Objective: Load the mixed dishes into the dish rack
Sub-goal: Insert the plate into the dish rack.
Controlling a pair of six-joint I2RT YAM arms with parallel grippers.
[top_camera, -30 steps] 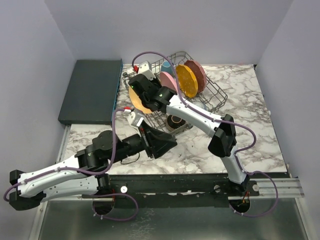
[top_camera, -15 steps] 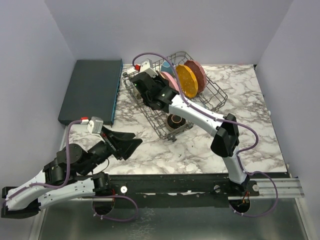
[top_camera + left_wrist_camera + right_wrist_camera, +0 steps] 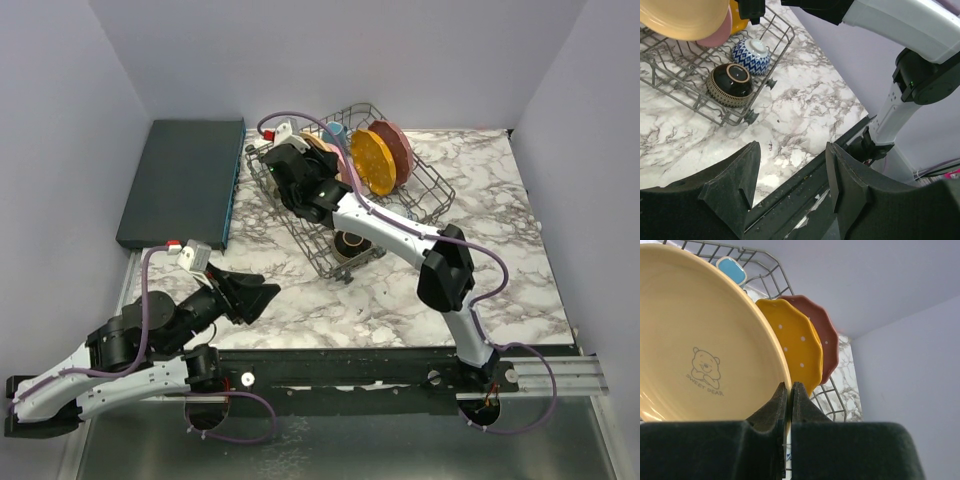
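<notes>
Right pincer (image 3: 788, 387), clamped shut on the rim of the tan bear-print plate (image 3: 705, 340), holds it over the dish rack (image 3: 436, 196) toward the tabletop's (image 3: 500, 270) far edge. The plate sits just beside the pink plate (image 3: 795, 347) standing there. Left pincer (image 3: 791, 150) hangs partly open and empty near the near-left corner, well apart from the rack.

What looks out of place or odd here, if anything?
Only the rack: it sits skewed to the edges of the table. Nothing looks spilled or broken, and the plates in it stand on edge.
</notes>
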